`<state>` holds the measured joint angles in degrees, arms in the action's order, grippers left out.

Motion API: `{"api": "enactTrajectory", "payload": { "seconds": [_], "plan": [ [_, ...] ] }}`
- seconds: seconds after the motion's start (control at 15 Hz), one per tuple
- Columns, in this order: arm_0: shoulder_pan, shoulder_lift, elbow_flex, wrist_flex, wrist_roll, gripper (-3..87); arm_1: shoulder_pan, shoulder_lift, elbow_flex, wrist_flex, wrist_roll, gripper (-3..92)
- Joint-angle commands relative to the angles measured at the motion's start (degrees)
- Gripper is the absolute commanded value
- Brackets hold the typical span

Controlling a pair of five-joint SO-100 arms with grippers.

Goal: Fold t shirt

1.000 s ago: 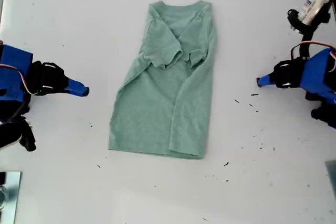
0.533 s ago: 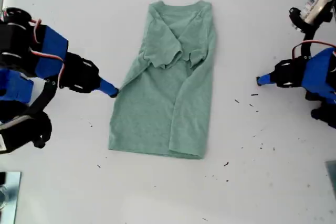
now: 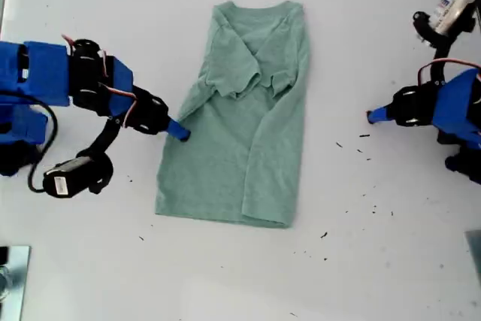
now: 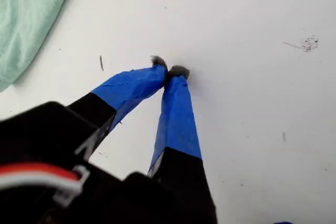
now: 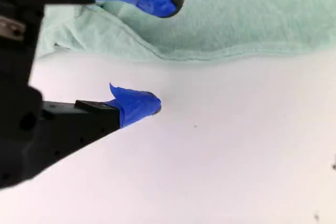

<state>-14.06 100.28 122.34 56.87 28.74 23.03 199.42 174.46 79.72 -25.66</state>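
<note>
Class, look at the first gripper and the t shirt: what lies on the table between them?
Only bare white table; the exterior view shows nothing between my first gripper and the t shirt.

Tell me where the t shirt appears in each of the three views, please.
Exterior view: the t shirt lies mid-table, sleeves folded in.
First wrist view: only an edge, far from my shut first gripper.
Second wrist view: its edge between my second gripper's open jaws, the shared landmark.

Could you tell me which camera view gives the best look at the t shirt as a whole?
The exterior view: the whole t shirt lies in frame, its sides folded inward. The second wrist view shows only one edge at my second gripper, whose fingers are spread. The first wrist view catches only a corner.
</note>
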Motion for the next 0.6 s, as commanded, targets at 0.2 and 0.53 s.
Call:
{"api": "enactTrajectory", "payload": {
  "seconds": [0.2, 0.53],
  "plan": [
    [4.5, -6.2, -6.1, -5.3, -6.8, -0.2, -0.7, 0.8, 1.9, 0.2, 0.1, 2.3],
    [3.1, 7.3, -15.2, 16.8, -14.3, -0.2, -0.1, 0.8, 1.9, 0.2, 0.0, 2.3]
  ]
}}
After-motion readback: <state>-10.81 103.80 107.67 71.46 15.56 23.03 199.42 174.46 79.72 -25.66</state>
